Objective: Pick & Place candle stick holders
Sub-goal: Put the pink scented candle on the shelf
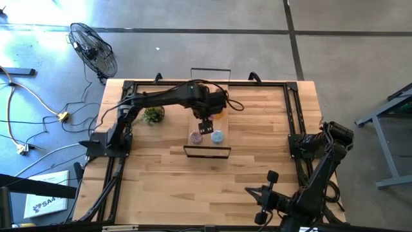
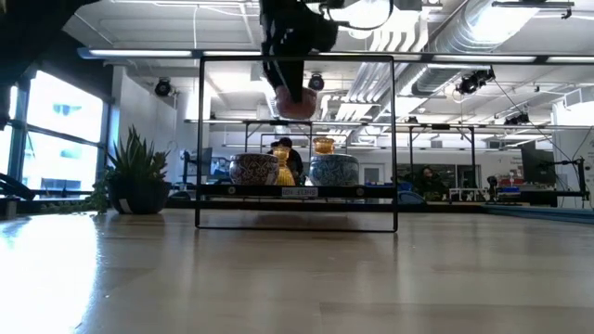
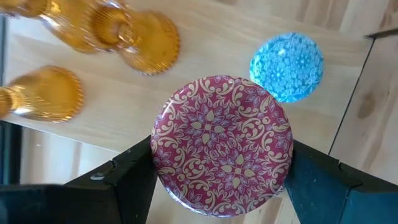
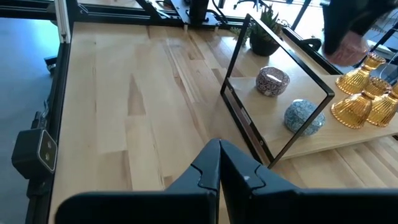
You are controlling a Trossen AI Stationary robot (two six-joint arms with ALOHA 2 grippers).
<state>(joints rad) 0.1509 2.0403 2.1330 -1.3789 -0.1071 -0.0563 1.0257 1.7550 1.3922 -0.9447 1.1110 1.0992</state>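
Note:
My left gripper (image 1: 206, 124) reaches over a raised wooden shelf (image 1: 207, 143) in a black frame and is shut on a pink patterned holder (image 3: 221, 143), held above the shelf in the low view (image 2: 297, 104). A second pink holder (image 1: 196, 136) and a light-blue holder (image 1: 217, 136) stand on their bases on the shelf. Three amber holders (image 3: 134, 37) stand on the shelf's far part, mostly under the arm in the high view. My right gripper (image 4: 219, 163) is shut and empty near the table's near right corner (image 1: 264, 193). My left gripper pinches the pink holder by two opposite sides of its round wall (image 3: 163, 163) between its two fingers (image 3: 127, 174). The fingers come from above, pointing down. The holder sits upright, its closed top up, lifted clear of the shelf.
A green potted plant (image 1: 153, 115) stands left of the shelf. The shelf's black wire frames rise at its near (image 1: 207, 152) and far (image 1: 210, 69) ends. Bare tabletop lies between the shelf and the near edge.

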